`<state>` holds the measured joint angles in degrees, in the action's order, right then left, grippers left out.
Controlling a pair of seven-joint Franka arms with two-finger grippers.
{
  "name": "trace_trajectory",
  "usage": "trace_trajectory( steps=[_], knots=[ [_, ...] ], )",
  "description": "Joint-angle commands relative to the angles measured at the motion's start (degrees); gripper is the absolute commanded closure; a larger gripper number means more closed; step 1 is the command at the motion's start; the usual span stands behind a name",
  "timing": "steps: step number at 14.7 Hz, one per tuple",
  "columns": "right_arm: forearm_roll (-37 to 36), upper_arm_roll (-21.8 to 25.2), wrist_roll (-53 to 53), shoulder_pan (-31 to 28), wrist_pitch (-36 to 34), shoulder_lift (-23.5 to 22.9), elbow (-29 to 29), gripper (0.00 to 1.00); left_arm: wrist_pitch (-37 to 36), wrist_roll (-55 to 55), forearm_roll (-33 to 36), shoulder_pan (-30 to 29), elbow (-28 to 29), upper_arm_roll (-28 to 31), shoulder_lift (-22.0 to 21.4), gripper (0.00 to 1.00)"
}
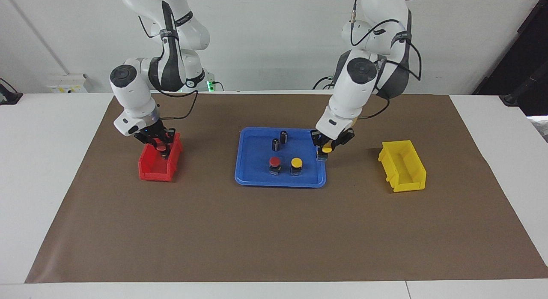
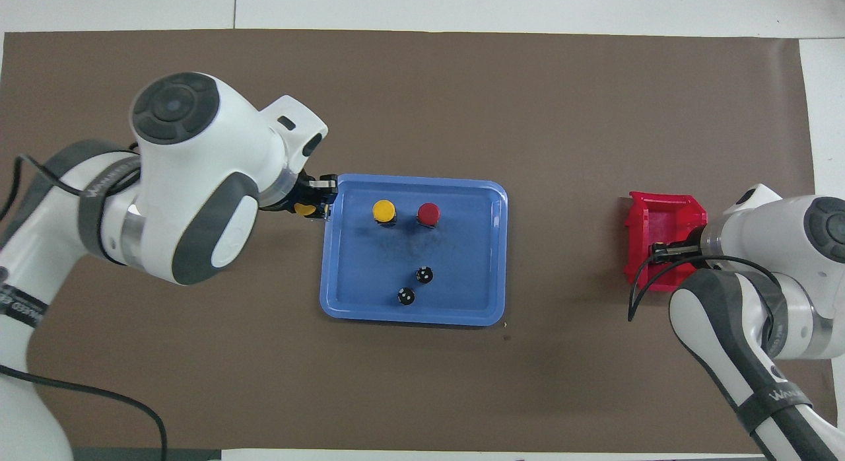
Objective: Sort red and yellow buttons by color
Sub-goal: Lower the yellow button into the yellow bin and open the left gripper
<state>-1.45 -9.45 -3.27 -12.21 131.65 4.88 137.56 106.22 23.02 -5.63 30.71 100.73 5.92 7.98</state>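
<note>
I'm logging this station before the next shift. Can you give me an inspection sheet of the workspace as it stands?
Surface: brown mat over a white table.
Job's things: red button and yellow button side by side in the blue tray; red bin, yellow bin.
Clutter: two dark cylinders in the tray.
Grippers: left pincer holds a second yellow button over the tray's rim; right pincer holds a second red button over the red bin.
Cables: black cables along both arms.
Surroundings: white wall.

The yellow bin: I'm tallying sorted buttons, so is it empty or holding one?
Empty. The facing view shows the yellow bin with a bare inside; the left gripper carries a yellow button over the blue tray's edge.
</note>
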Motion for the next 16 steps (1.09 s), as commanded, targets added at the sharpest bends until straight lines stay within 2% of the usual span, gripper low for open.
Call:
trace_trajectory(
  steps=[1, 4, 8, 10, 14, 16],
  knots=[
    [0.66, -0.39, -2.1, -0.97, 1.24, 0.66, 1.22, 0.66, -5.13, -7.8, 1.74, -7.84, 0.87, -0.03, -3.31, 0.98],
    [0.66, -0.48, -2.27, -1.06, 1.24, 0.66, 1.22, 0.49, -6.38, -11.94, 3.69, -13.82, 1.49, -0.03, -4.38, 0.98],
    [0.4, -0.39, -3.5, -0.97, -1.38, 0.31, -1.14, 0.47, -1.57, -12.83, 6.14, -18.67, 6.74, 0.05, -5.77, 0.98],
    [0.31, -0.48, -3.42, -0.54, -7.42, -0.92, -6.22, 0.47, 4.93, -14.75, 7.82, -20.77, 12.63, 0.06, -7.62, 0.98],
    [0.4, -1.0, -1.84, 0.43, -18.42, -2.5, -17.48, 0.44, 7.67, -19.6, 7.91, -23.51, 16.33, 0.06, -7.89, 0.98],
    [0.66, -1.18, 1.75, 4.54, -22.9, -5.56, -25.72, 0.39, 11.98, -19.51, 7.82, -23.59, 19.06, 0.06, -7.72, 0.98]
  ],
)
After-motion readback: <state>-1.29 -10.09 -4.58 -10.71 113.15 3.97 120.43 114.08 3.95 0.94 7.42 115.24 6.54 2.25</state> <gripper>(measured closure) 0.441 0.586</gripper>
